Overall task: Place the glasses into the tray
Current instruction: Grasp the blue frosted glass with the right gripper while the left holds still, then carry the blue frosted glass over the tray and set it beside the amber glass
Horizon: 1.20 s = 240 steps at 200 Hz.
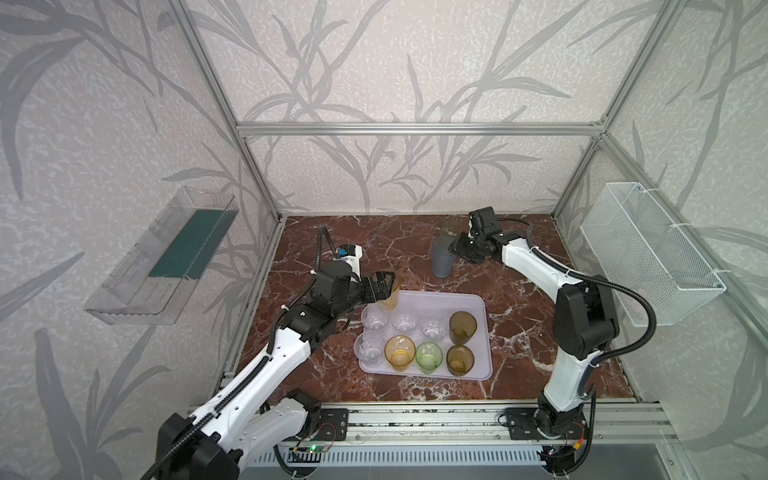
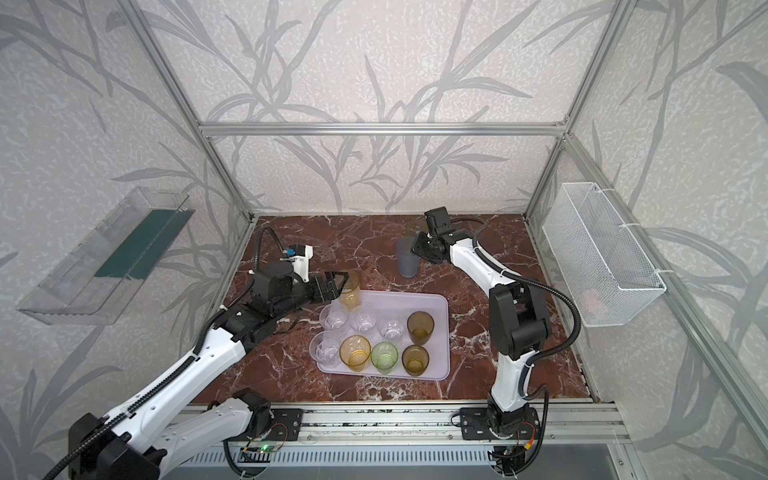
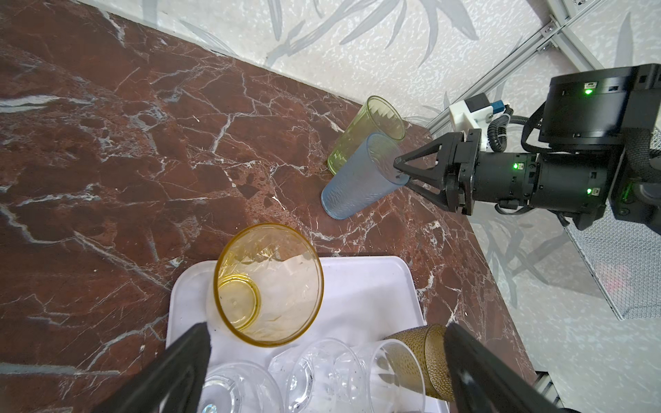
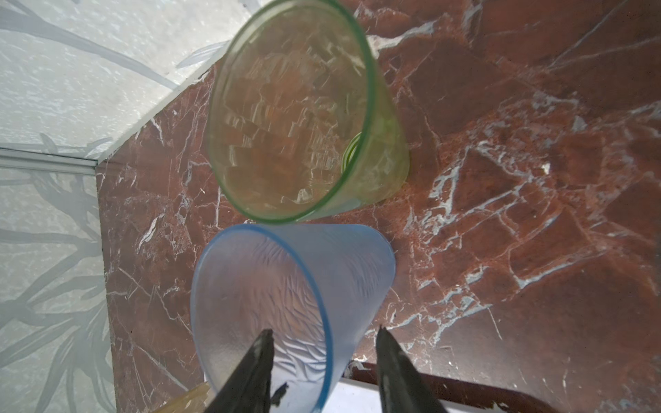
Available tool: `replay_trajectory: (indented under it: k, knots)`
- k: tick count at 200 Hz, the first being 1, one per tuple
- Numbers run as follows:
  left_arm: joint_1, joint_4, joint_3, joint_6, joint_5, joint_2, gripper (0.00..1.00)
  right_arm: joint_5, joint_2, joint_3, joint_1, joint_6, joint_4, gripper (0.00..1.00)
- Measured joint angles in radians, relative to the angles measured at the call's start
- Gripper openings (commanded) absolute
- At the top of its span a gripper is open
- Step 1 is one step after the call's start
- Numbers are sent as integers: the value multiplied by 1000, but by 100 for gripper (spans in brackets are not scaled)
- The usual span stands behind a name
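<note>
The lavender tray holds several short clear glasses, a short amber one, a short green one and two olive-brown ones. A tall amber glass stands upright in the tray's far left corner, just ahead of my open left gripper. On the marble behind the tray stand a blue-grey glass and, beyond it, a tall green glass. My right gripper straddles the blue-grey rim, one finger inside and one outside, with gaps to the wall on both sides.
A clear plastic bin hangs on the left wall and a white wire basket on the right wall. Aluminium frame posts stand at the back corners. The green glass is close to the back wall.
</note>
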Motion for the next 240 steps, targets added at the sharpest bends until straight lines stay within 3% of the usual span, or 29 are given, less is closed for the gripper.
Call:
replay_trajectory:
  k: [33, 72, 156, 240]
  knots:
    - [-1, 0, -4, 0, -5, 0, 99, 16, 2, 0, -1, 0, -13, 16]
    - [-2, -1, -4, 0, -12, -1, 99, 22, 8, 2, -1, 2, -32, 0]
    - [-13, -8, -10, 0, -29, -51, 100, 14, -52, -85, 3, 9, -44, 0]
    - [-35, -34, -18, -21, -6, -52, 99, 14, -456, -314, 43, -25, -60, 0]
